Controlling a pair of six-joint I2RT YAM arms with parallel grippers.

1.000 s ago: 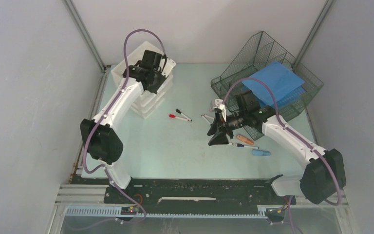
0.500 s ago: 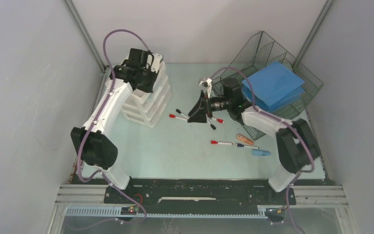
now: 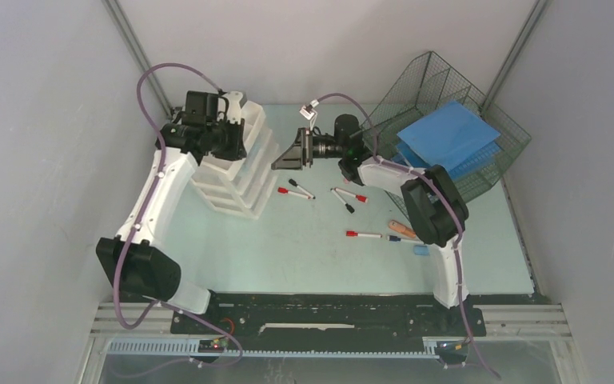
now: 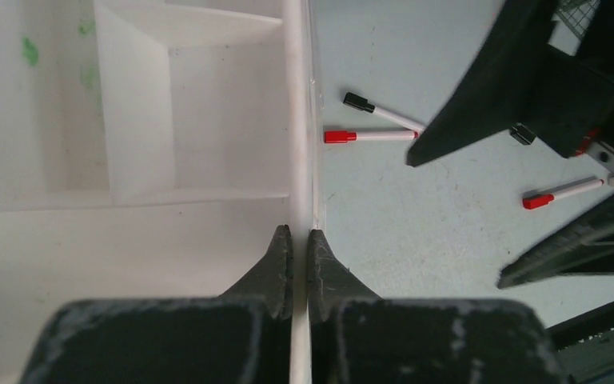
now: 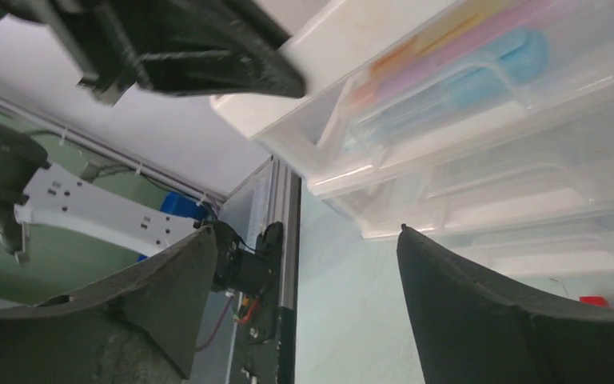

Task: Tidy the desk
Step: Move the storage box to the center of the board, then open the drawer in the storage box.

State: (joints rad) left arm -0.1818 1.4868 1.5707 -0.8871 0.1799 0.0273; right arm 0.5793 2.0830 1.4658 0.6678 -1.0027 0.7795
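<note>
Two pincers, two states. On my left gripper (image 4: 300,237) the pads are pinched flat on the top drawer wall (image 4: 299,120) of the white drawer unit (image 3: 236,180): thin plastic between them, nothing else held. My right gripper (image 5: 305,236) is spread wide and empty. It hangs in the air just beside the unit, facing the clear drawer fronts, where blue, pink and orange contents show through.

Step, my read: loose pens go into a drawer. Left holds the drawer, right is free for a pick. In the top view the drawers sit stepped like stairs; can't tell if the whole unit is tipped.

Next move, my guess: right moves left to the drawer unit, staying above the desk (image 3: 312,264). Nearest pens are the red-capped marker (image 3: 285,191) and the black-capped marker (image 3: 301,189), close together near the unit's foot. They're thin, low and round, so picking one needs a low approach with jaws across the barrel; they may roll. Left shouldn't yank: light plastic, could slide.

Desk is the pale mint-green top under everything, flat, lightly marked, with a black rail at the near edge. A red-capped pen (image 3: 365,234) lies mid-desk, with an orange piece (image 3: 402,230) and a blue piece (image 3: 420,250) to its right. The wire-mesh tray (image 3: 416,80) stands in the far right corner, a blue folder (image 3: 448,136) in it. Grey walls on three sides.
</note>
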